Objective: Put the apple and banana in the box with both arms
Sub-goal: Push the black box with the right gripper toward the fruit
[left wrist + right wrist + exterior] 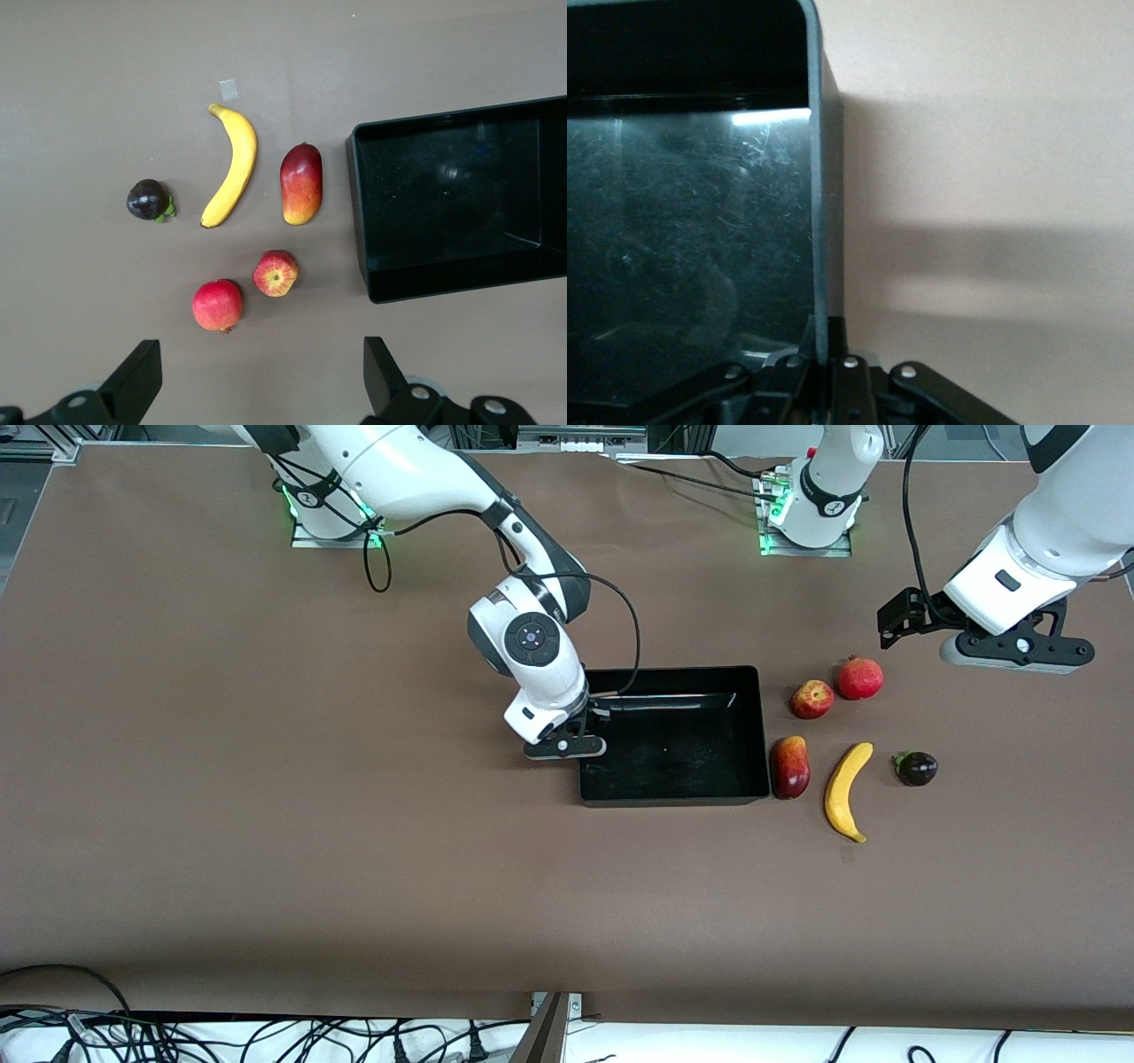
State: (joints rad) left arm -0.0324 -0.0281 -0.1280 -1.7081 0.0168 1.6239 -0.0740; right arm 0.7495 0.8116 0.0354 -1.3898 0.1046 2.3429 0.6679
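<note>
The black box lies mid-table and is empty. My right gripper is shut on the box's wall at the right arm's end, the wall pinched between its fingers. The apple lies beside the box toward the left arm's end, and it also shows in the left wrist view. The banana lies nearer the front camera than the apple, also in the left wrist view. My left gripper hangs open and empty in the air over bare table beside the fruit.
A red pomegranate lies touching or almost touching the apple. A red-and-orange mango lies near the box's wall. A small dark fruit lies beside the banana toward the left arm's end. A small tape mark is near the banana's tip.
</note>
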